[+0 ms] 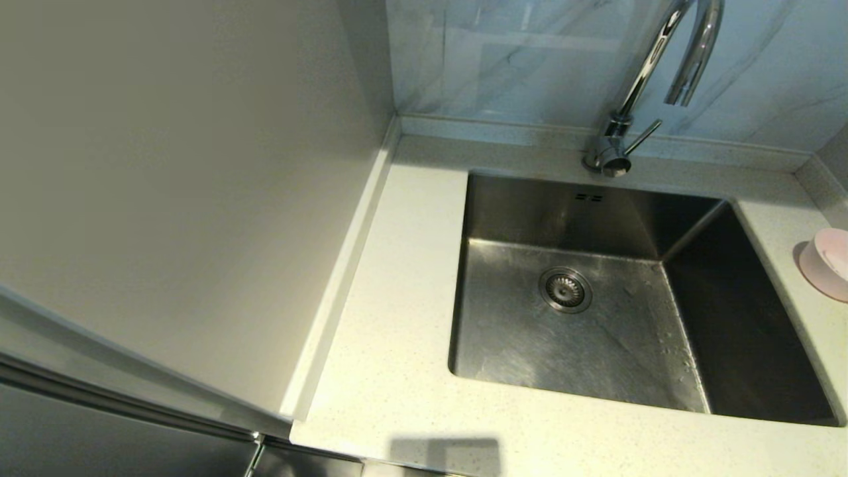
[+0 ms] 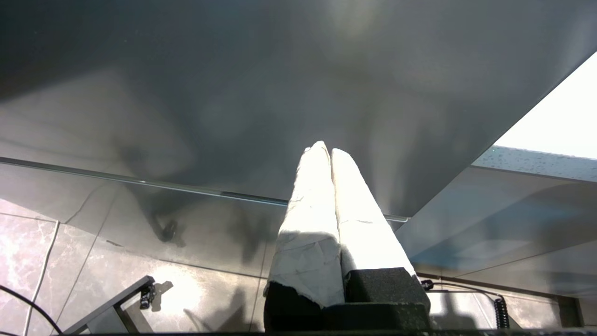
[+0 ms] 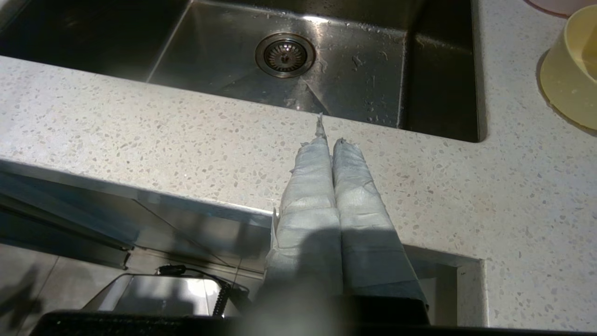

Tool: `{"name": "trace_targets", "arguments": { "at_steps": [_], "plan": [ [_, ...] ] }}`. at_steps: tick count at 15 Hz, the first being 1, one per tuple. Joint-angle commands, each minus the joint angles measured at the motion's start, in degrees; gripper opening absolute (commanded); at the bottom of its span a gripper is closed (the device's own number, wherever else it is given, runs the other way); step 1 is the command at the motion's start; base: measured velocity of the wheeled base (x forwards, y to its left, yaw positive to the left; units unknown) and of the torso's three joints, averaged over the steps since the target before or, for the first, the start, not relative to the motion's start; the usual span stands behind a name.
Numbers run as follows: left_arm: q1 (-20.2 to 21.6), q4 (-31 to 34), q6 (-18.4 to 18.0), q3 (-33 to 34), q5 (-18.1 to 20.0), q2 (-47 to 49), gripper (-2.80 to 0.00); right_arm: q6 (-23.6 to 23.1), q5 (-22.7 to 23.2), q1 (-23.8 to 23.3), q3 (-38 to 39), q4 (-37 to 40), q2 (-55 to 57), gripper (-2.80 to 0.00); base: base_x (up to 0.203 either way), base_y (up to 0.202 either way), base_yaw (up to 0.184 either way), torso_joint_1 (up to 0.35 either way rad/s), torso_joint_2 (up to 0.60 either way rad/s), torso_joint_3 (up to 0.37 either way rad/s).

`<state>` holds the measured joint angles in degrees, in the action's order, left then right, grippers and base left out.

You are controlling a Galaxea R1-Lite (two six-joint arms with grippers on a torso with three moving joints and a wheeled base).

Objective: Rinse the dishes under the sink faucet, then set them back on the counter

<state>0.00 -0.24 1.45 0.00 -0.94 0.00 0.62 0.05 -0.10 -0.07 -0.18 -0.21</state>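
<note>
A speckled off-white counter (image 1: 397, 278) is wrapping around a square steel sink (image 1: 616, 371), which serves here as the landmark. The sink is sitting empty of dishes, with water drops lying on its floor around the round drain strainer (image 1: 565, 289). A tall chrome faucet (image 1: 652, 73) is rising from the counter just behind the sink, its spout curving over the basin and its thin lever (image 1: 642, 137) sticking out to the side. A grey wall panel (image 1: 172, 185) is standing well to the left of the sink. A pale pink bowl (image 1: 828, 262) is resting on the counter just right of the sink. A yellow-green bowl (image 3: 571, 70) is sitting on the counter beside the sink's right rim. The right gripper (image 3: 329, 140) is hovering over the counter's front edge, near the sink, its tape-wrapped fingers pressed together and holding nothing. The left gripper (image 2: 325, 149) is hanging above counter level beside a dark cabinet front (image 2: 289, 84), fingers also pressed together, empty.
</note>
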Motion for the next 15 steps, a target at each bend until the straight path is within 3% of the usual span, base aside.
{"name": "trace_targets", "arguments": {
  "at_steps": [1,15],
  "plan": [
    [0.0,-0.02,0.04,0.0,-0.03,-0.18,-2.8,-0.01,0.04,0.01,0.07,0.01,0.21,-2.8,0.0,0.0,0.0,0.0,0.0,0.0],
    [0.0,-0.02,0.04,0.0,-0.03,-0.18,-2.8,1.59,-0.84,0.01,0.07,0.01,0.21,-2.8,0.0,0.0,0.0,0.0,0.0,0.0]
  ]
}}
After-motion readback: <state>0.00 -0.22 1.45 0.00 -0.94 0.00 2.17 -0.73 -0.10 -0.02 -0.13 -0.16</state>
